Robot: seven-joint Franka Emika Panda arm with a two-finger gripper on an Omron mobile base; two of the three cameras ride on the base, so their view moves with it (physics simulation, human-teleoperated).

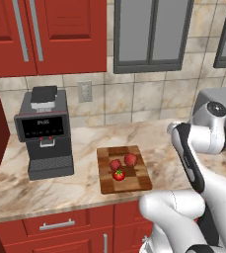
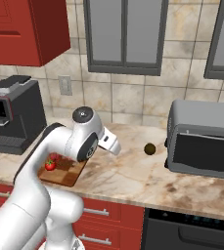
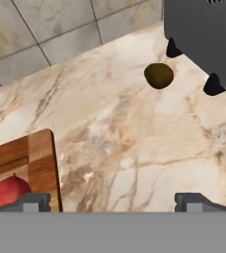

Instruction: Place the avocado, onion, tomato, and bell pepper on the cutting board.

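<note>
We hold our hand [image 3: 112,200] wide and empty above the counter [image 3: 134,148]; the avocado [image 3: 158,75] lies near the back edge, off the cutting board [image 3: 30,163].

I'm looking at a home kitchen, rendered. Marble-look counter [image 1: 50,190] runs along a tiled backsplash [image 1: 134,99] with a wall outlet [image 1: 85,91]. Red cabinets [image 1: 45,34] above and red drawers [image 1: 55,225] below, metal handles. Coffee machine [image 1: 44,133] sits on the counter, toaster oven [image 2: 204,139] further along. Wooden cutting board [image 1: 134,180] with produce on it, plus an avocado [image 2: 149,149] loose on the counter.
</note>
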